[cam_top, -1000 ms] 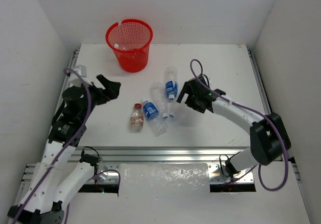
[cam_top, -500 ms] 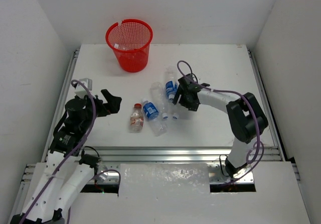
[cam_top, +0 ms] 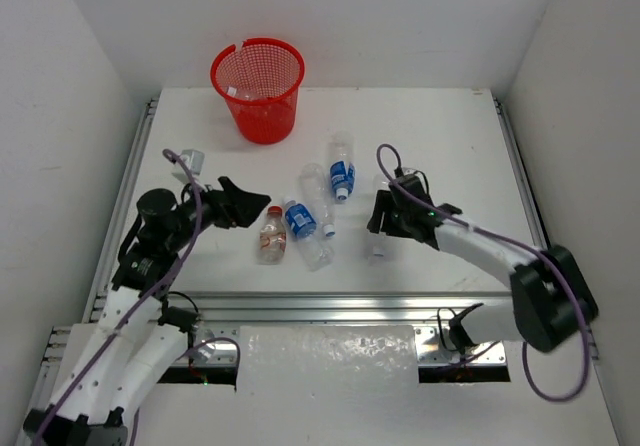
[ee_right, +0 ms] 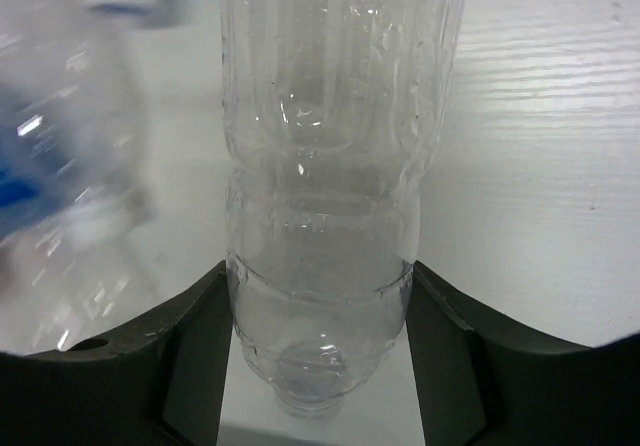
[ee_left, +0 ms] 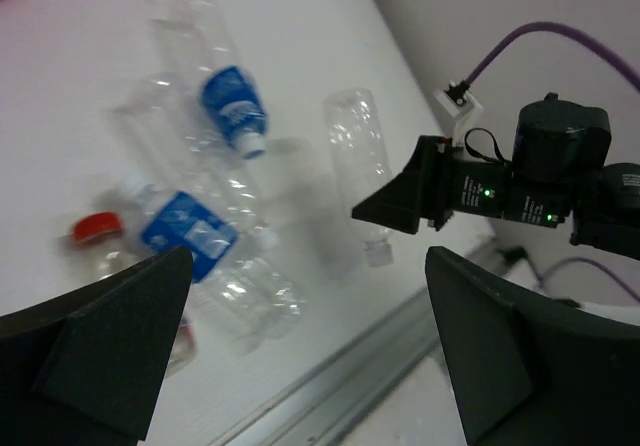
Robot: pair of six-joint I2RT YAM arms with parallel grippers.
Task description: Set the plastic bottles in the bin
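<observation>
Several small clear plastic bottles lie mid-table: one with a red cap (cam_top: 271, 234), two with blue labels (cam_top: 298, 220) (cam_top: 342, 174), and a plain one (cam_top: 316, 192) between them. The red mesh bin (cam_top: 258, 86) stands at the back left. My right gripper (cam_top: 386, 216) is shut on another plain clear bottle (ee_right: 320, 186), both fingers pressing its sides; its white cap (cam_top: 378, 253) pokes out toward the near edge. My left gripper (cam_top: 250, 206) hovers open just left of the red-capped bottle (ee_left: 97, 228), holding nothing.
A metal rail (cam_top: 330, 308) runs along the table's near edge, and white walls close in the left, back and right. The blue-labelled bottles (ee_left: 185, 228) lie close beside the held plain bottle (ee_left: 357, 151).
My right gripper has closed onto the plain bottle and shifted it right and nearer, away from the cluster. The left gripper has swung right toward the red-capped bottle, still open.
</observation>
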